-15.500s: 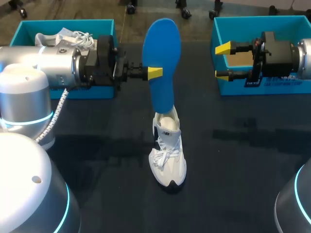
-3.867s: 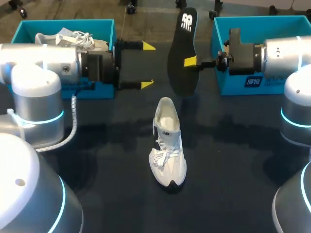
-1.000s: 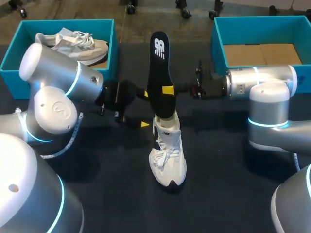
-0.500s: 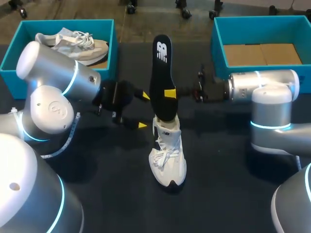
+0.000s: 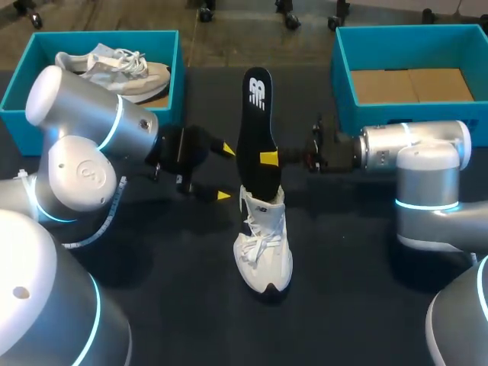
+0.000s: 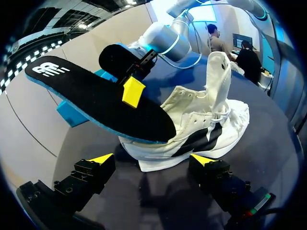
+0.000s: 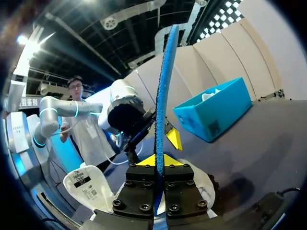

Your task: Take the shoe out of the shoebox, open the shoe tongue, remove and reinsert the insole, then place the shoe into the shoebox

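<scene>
Right pincer [image 5: 265, 158] clamped on black, blue-edged insole [image 5: 255, 114], tip at white shoe [image 5: 263, 252] opening, left pincer [image 5: 224, 172] wide open

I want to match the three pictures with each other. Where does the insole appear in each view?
Head view: the insole stands upright in the middle, its lower end at the white shoe, gripped by the right arm's jaws.
Left wrist view: the insole slants ahead of the open jaws, over the shoe.
Right wrist view: the insole shows edge-on, rising from between the jaws.
Shared landmark: the white shoe.
</scene>
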Robot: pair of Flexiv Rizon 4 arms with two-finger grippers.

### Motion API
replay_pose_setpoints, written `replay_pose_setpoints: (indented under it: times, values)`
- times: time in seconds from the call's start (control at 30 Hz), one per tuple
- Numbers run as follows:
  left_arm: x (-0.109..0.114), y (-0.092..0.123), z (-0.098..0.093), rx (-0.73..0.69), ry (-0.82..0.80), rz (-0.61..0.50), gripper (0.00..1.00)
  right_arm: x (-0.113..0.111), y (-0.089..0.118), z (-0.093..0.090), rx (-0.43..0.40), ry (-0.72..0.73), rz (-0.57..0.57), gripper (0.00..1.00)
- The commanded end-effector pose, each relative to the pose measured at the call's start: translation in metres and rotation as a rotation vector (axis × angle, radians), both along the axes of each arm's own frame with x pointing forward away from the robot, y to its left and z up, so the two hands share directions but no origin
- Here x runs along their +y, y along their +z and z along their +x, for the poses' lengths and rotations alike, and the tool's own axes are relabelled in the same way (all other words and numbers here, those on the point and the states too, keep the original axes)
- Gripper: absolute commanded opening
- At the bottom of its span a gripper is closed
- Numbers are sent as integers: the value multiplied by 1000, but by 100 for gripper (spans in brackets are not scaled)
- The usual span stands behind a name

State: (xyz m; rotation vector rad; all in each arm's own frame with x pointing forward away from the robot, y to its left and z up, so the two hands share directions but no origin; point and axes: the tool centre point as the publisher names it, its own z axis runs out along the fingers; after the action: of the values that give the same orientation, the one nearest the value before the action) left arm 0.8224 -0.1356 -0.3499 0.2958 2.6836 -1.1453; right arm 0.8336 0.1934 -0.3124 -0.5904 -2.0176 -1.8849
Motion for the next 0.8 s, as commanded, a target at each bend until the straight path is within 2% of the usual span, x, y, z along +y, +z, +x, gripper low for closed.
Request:
replay_pose_setpoints:
  times: [0.03,0.33,0.67,0.8]
  values:
    - [-1,0,0,0,0,0,100,5,-9,-5,12,-6,5,0]
    - [-3,-3,0,7,4,-3,100,9,-28,-20,92,-2,-9,0]
    - [-1,-3,1,10,12,2,100,9,-43,-42,131,-27,-15,0]
    - [-2,-4,1,14,9,2,100,5,-43,-46,119,-53,-8,0]
